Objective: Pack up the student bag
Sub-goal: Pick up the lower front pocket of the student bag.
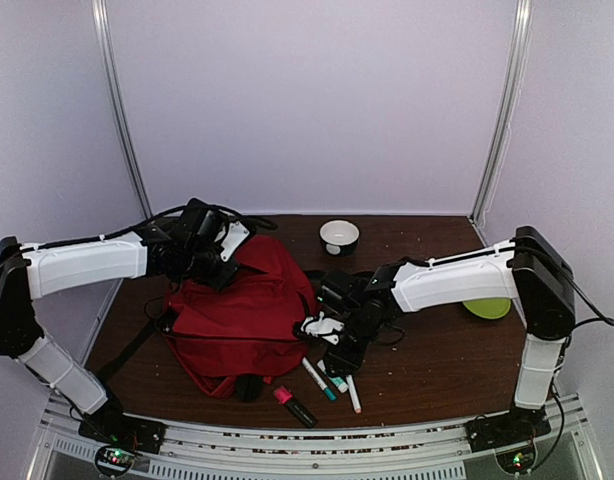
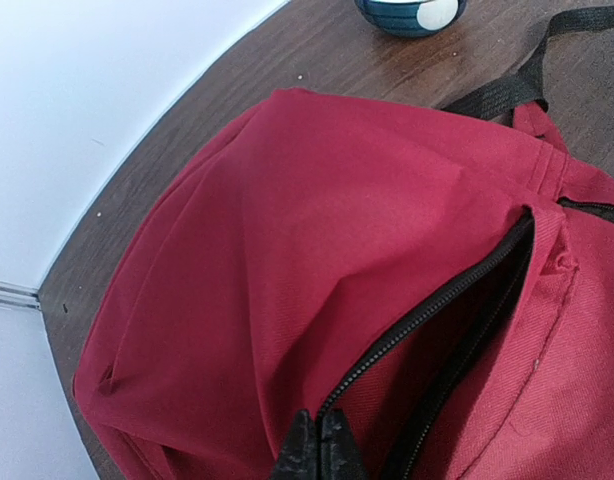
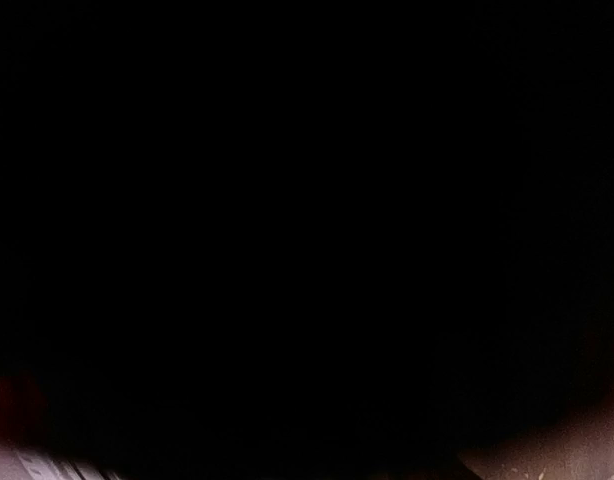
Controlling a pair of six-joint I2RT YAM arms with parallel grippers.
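**Red bag held open on the bench**

The bag (image 1: 237, 320) lies on the bench (image 1: 427, 370), a bit left of the middle. It is nearer the left edge than the right. It is red and soft. Its long way runs from the far edge to the near edge. The far end sits higher, and the near end sags flat close to the near edge. The zip (image 2: 427, 310) is undone, and its dark gap faces the near edge.

The left fingers (image 2: 303, 455) are pressed tight together. They pinch the zip's edge partway along the gap. The cloth is stretched up to them. A black strap (image 2: 502, 90) lies on the wood beside the bag.

The right fingers (image 1: 320, 327) are over the pens, just right of the bag. The right wrist view is almost all black. So I cannot tell if they hold a thing.

A bowl (image 1: 339, 236) stands near the far edge, just past the bag and not touching it. A green dish (image 1: 487, 308) sits near the right edge, partly behind the right arm (image 1: 452, 280). A few pens (image 1: 322, 380) lie by the near edge, just right of the bag's near end. The pink pen (image 1: 295, 405) is closest to the near edge.
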